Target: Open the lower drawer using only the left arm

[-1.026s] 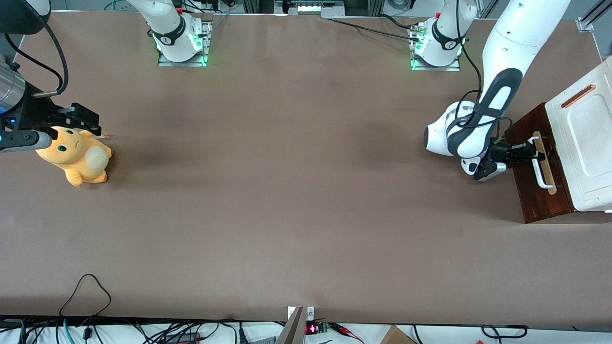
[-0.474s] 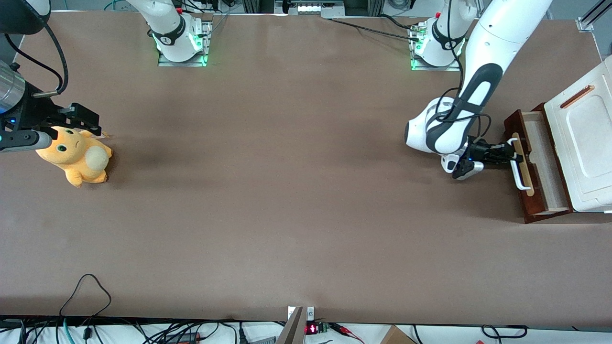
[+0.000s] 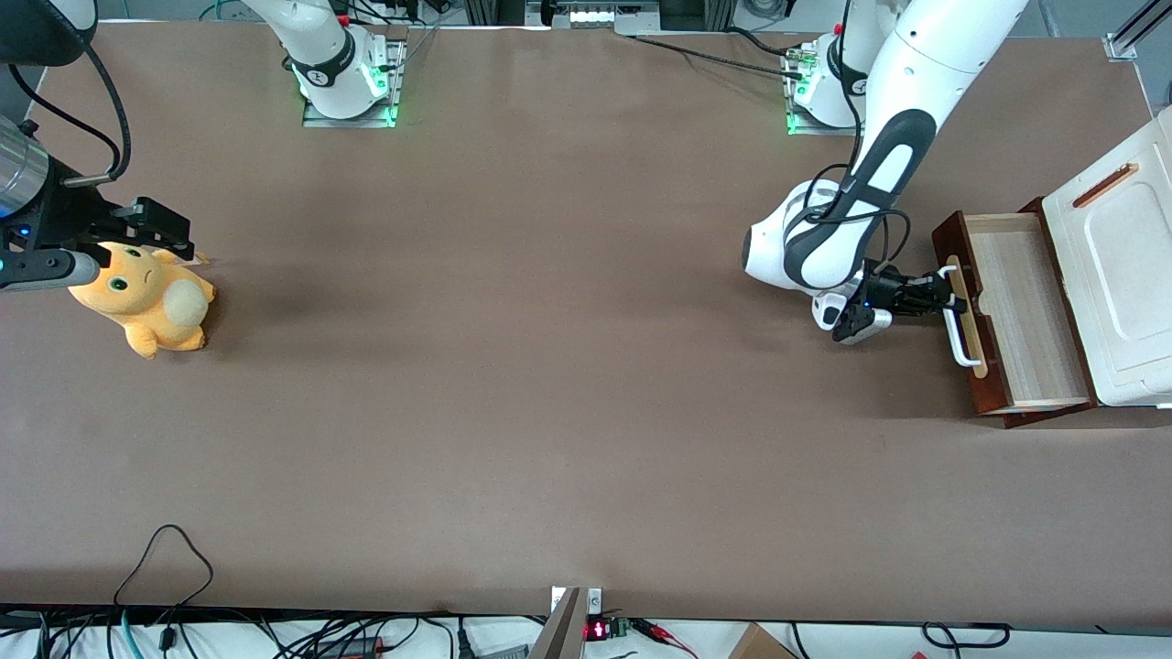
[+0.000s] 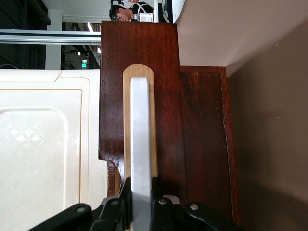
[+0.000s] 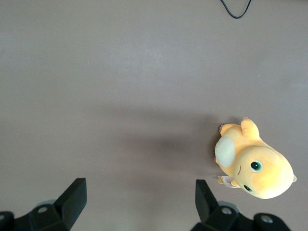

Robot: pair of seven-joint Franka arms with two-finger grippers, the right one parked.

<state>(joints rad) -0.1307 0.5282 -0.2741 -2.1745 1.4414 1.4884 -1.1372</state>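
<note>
The lower drawer [image 3: 1021, 311] stands pulled well out of the cabinet at the working arm's end of the table, its light wood inside showing. Its dark red-brown front [image 4: 144, 96] carries a white bar handle [image 3: 957, 329] [image 4: 141, 144] on a pale wood strip. The left arm [image 3: 851, 220] reaches down in front of the drawer. My gripper [image 3: 943, 297] [image 4: 141, 204] is shut on the white handle, one black finger on each side of the bar.
The open drawer sticks out past the cabinet's white top panel [image 3: 1122, 275]. An orange plush toy [image 3: 146, 302] [image 5: 255, 166] lies toward the parked arm's end of the table. Cables run along the table edge nearest the front camera.
The gripper has moved away from the cabinet with the handle in its grip, and the drawer has slid from shut to well open.
</note>
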